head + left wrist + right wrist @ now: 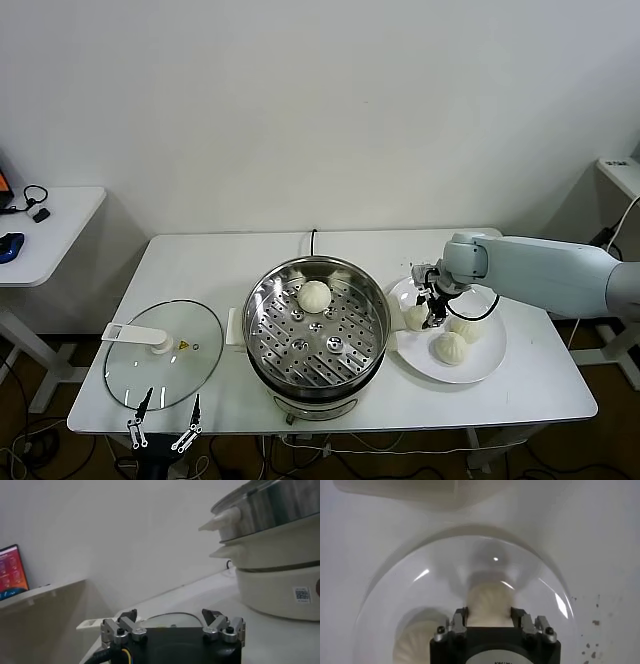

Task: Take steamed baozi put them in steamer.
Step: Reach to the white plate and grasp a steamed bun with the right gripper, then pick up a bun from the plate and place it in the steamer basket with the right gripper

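A: Looking at the plate, the right end effector is closing on one baozi, with two more buns just beside it. One bun lies already in the steamer.

B: And the left end effector?

A: It is parked low at the front edge of the bench, fingers apart, near the lid.

B: What could go wrong?

A: The bun is soft. A tight squeeze may dent it, and a shallow hold may let it slip over the steamer's rim. Lifting could also drag a neighbour bun.
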`<move>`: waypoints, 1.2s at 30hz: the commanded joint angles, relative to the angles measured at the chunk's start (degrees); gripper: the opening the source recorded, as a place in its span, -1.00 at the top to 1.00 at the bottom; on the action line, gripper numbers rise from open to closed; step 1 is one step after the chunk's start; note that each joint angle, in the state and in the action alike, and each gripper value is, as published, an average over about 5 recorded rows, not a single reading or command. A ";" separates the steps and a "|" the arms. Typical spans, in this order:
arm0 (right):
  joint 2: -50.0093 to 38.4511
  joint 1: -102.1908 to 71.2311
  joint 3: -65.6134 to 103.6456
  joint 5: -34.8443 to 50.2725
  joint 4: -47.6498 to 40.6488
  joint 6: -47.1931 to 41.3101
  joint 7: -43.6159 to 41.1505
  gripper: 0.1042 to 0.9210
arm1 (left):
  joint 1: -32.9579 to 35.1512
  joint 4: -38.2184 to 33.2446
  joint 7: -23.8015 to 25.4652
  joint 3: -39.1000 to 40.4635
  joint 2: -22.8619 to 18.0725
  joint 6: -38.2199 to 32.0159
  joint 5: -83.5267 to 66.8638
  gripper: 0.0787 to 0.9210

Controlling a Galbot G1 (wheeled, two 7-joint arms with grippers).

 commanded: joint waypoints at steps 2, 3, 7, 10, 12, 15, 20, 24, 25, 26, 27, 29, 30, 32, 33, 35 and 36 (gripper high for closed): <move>-0.39 13.26 -8.61 7.71 5.91 -0.10 -0.80 -0.15 | 0.22 -0.43 0.02 0.05 -2.80 -0.01 0.12 -0.77; -0.19 16.11 -10.30 9.97 6.98 -0.19 -0.80 -0.14 | 0.25 -0.45 0.02 0.09 -2.80 -0.03 0.19 -0.77; 1.12 26.56 -15.90 18.89 11.25 -0.78 -1.02 -0.14 | 0.33 -0.42 -0.01 0.33 -2.80 -0.11 0.55 -0.77; 2.24 33.44 -18.91 22.85 14.48 -1.26 -1.79 -0.14 | 0.48 -0.77 0.00 0.59 -2.80 -0.08 0.71 -0.77; 2.99 38.01 -20.41 24.87 16.89 -1.49 -2.56 -0.14 | 0.55 -1.03 0.02 0.71 -2.80 -0.04 0.78 -0.77; 4.12 43.50 -21.47 27.91 20.47 -2.11 -3.42 -0.14 | 0.64 -1.33 0.07 0.86 -2.80 0.04 0.84 -0.77; 6.61 49.11 -21.40 32.05 24.44 -3.28 -4.20 -0.14 | 1.05 -1.73 0.14 1.18 -2.80 0.06 1.04 -0.77; 9.22 50.00 -18.42 36.24 26.61 -5.55 -3.16 -0.14 | 1.27 -1.92 0.16 1.37 -2.80 0.04 1.18 -0.77; 10.06 49.83 -17.55 37.23 27.16 -6.19 -2.68 -0.14 | 1.30 -1.97 0.17 1.39 -2.80 0.03 1.19 -0.77; 10.97 49.54 -16.66 38.41 27.67 -6.85 -2.04 -0.14 | 1.33 -2.01 0.17 1.40 -2.80 0.02 1.18 -0.77; 11.90 49.11 -15.79 39.66 28.10 -7.61 -1.29 -0.14 | 1.34 -2.04 0.18 1.40 -2.80 0.01 1.18 -0.77; 14.16 47.75 -13.86 42.07 28.66 -9.35 0.38 -0.14 | 1.36 -2.11 0.18 1.39 -2.80 0.00 1.16 -0.77; 15.38 46.90 -12.81 43.22 28.71 -10.26 1.28 -0.14 | 1.36 -2.16 0.19 1.39 -2.80 0.01 1.16 -0.77; 18.20 44.93 -10.81 44.79 28.17 -11.97 2.92 -0.14 | 1.37 -2.26 0.21 1.40 -2.80 0.05 1.13 -0.77; 19.56 43.93 -9.98 45.29 27.60 -12.61 3.66 -0.14 | 1.38 -2.31 0.22 1.39 -2.80 0.08 1.12 -0.77; 22.55 41.53 -8.18 45.86 25.72 -13.65 4.93 -0.14 | 1.38 -2.40 0.26 1.36 -2.80 0.13 1.08 -0.77; 24.09 40.25 -7.30 46.11 24.61 -14.13 5.55 -0.14 | 1.38 -2.45 0.27 1.32 -2.80 0.16 1.06 -0.77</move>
